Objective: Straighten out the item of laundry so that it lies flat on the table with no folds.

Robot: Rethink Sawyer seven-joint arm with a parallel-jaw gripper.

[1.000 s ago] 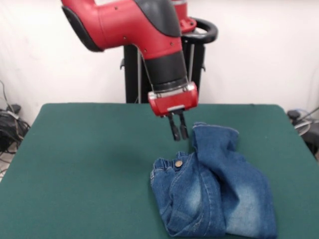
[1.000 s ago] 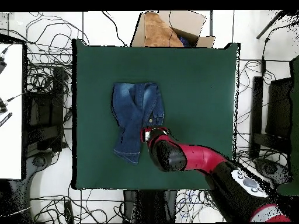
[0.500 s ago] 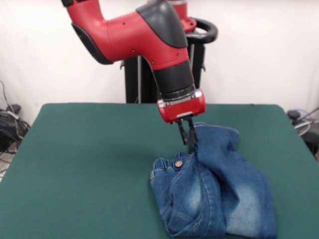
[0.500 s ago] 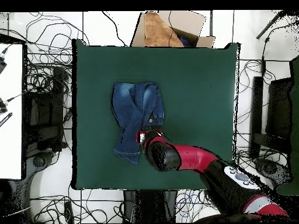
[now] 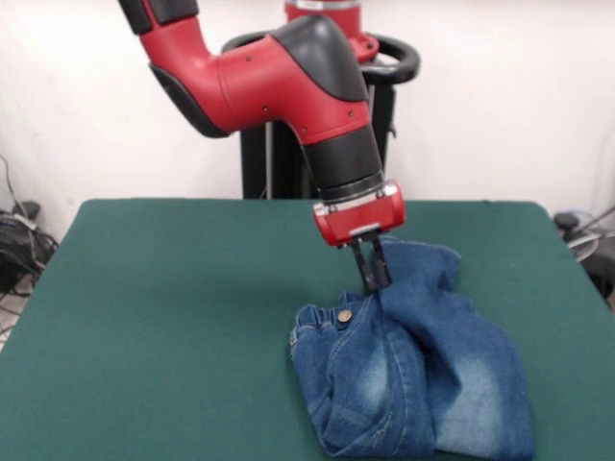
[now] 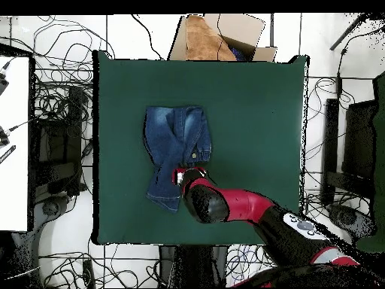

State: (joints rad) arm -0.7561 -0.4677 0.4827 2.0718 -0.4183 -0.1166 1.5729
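Where the gripper (image 5: 374, 280) touches down — folded jeans (image 5: 423, 375) lie beneath.

Arm (image 5: 279, 77) was glossy red with black joint covers; black wrist collar, red end block, two thin black fingers (image 5: 366, 265).

Your pincer (image 5: 372, 280) has moved from above the bare bench (image 5: 173, 307) beside the jeans (image 5: 423, 365) down onto the denim, its tips now at the fold just behind the metal button (image 5: 344, 315); the arm has leaned further over.
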